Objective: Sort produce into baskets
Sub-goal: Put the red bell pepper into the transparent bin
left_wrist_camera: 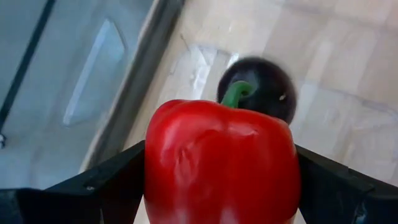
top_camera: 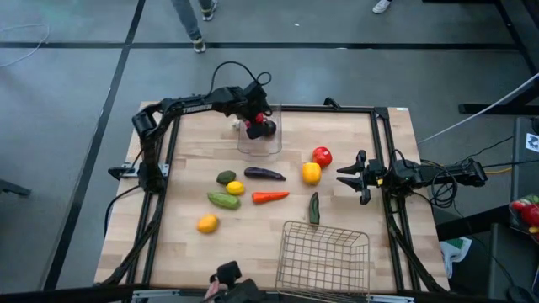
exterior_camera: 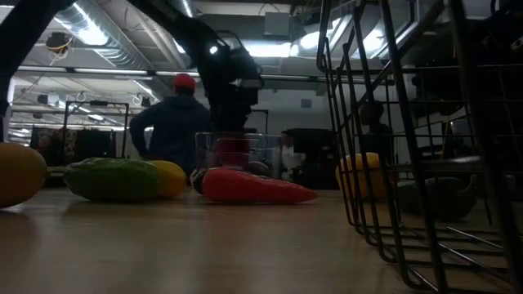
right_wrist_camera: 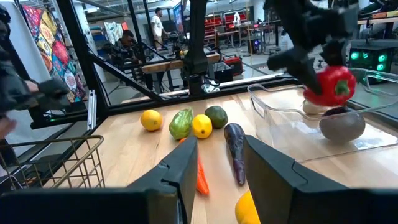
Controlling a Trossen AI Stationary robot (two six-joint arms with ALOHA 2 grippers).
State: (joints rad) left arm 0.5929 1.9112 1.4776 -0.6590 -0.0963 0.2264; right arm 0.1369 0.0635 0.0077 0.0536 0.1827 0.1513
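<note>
My left gripper [top_camera: 255, 126] hangs over the clear plastic bin [top_camera: 271, 145] at the table's far edge, shut on a red bell pepper [left_wrist_camera: 217, 155]. A dark round fruit [left_wrist_camera: 264, 81] lies on the bin's floor below it, and a white piece lies just outside the bin's left side. My right gripper [top_camera: 349, 177] waits open and empty at the table's right side, near a red fruit [top_camera: 322, 156] and a yellow one [top_camera: 312, 173]. The wire-mesh basket [top_camera: 324, 257] stands at the near edge. My left gripper pinches the red bell pepper by its two opposite sides [left_wrist_camera: 155, 162] between its two fingers [left_wrist_camera: 112, 177]. The fingers come from above, pointing down into the bin. The pepper is lifted clear above the bin's floor [right_wrist_camera: 329, 84], its green stem [left_wrist_camera: 235, 93] pointing away from the gripper.
Loose produce lies mid-table: a purple eggplant [top_camera: 264, 174], an orange-red carrot [top_camera: 269, 197], a dark green fruit [top_camera: 226, 178], a lemon [top_camera: 236, 188], a green cucumber [top_camera: 223, 200], an orange fruit [top_camera: 207, 223] and a dark green vegetable [top_camera: 314, 208]. People stand beyond the far edge.
</note>
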